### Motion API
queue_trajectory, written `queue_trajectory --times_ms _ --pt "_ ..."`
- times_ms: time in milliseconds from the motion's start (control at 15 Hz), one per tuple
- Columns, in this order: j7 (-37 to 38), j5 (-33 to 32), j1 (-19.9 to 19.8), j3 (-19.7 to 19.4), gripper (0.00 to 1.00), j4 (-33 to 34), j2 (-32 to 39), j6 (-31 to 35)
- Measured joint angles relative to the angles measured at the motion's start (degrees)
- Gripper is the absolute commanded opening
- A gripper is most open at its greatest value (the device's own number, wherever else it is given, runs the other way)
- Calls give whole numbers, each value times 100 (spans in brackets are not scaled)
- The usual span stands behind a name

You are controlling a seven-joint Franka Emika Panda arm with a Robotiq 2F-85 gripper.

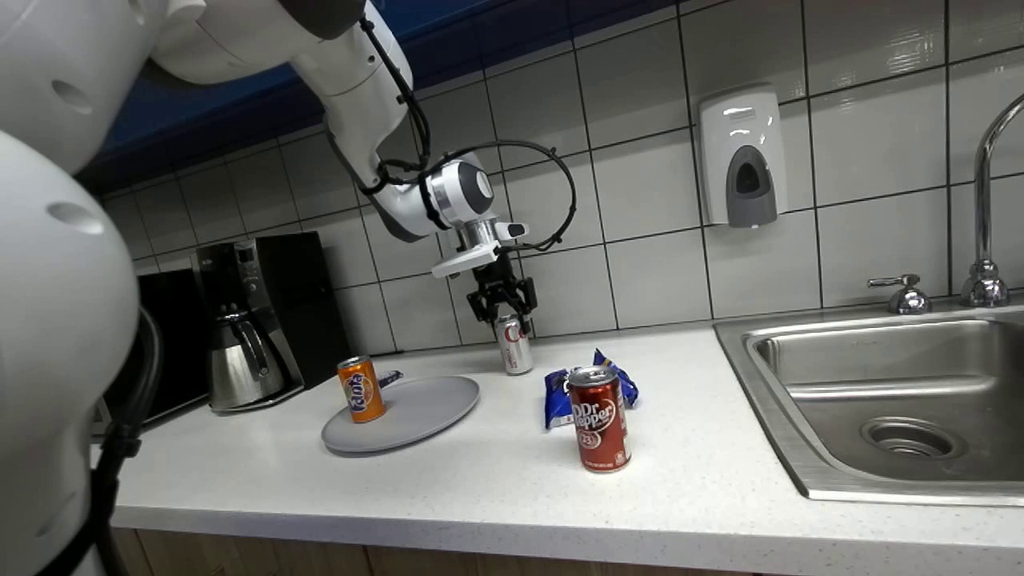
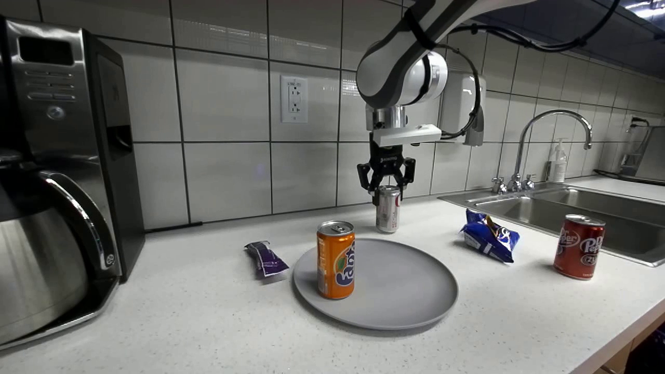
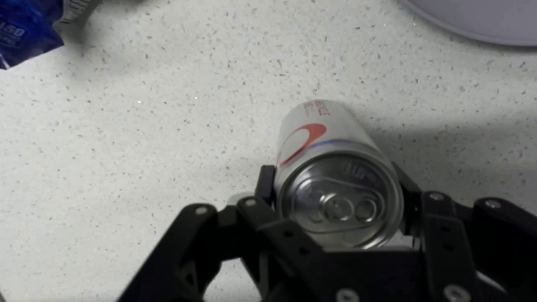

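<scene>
Here's the gripper (image 2: 388,197), clasping the silver can (image 2: 387,217), near the gray plate (image 2: 402,283), orange Fanta can (image 2: 335,261) standing upright on that plate

The black two-finger gripper (image 1: 509,317) holds the upper end of a silver metal can (image 1: 515,354) at the far side of the white speckled counter (image 1: 448,492). Left and nearer, a round grey plate (image 1: 432,404) supports an orange metal Fanta can (image 1: 362,390). Right and nearer, a red metal Dr Pepper can (image 1: 599,424) stands in front of a crumpled blue packet (image 1: 558,394). At right, a stainless-steel sink (image 1: 768,400).
</scene>
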Motion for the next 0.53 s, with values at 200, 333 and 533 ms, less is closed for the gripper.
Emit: queue_trajectory --times_ms 200,333,533 --pt "0 0 56 6 39 27 -1 0" --pt "4 0 112 9 39 29 -4 0" --pt "30 0 234 12 39 29 -31 3"
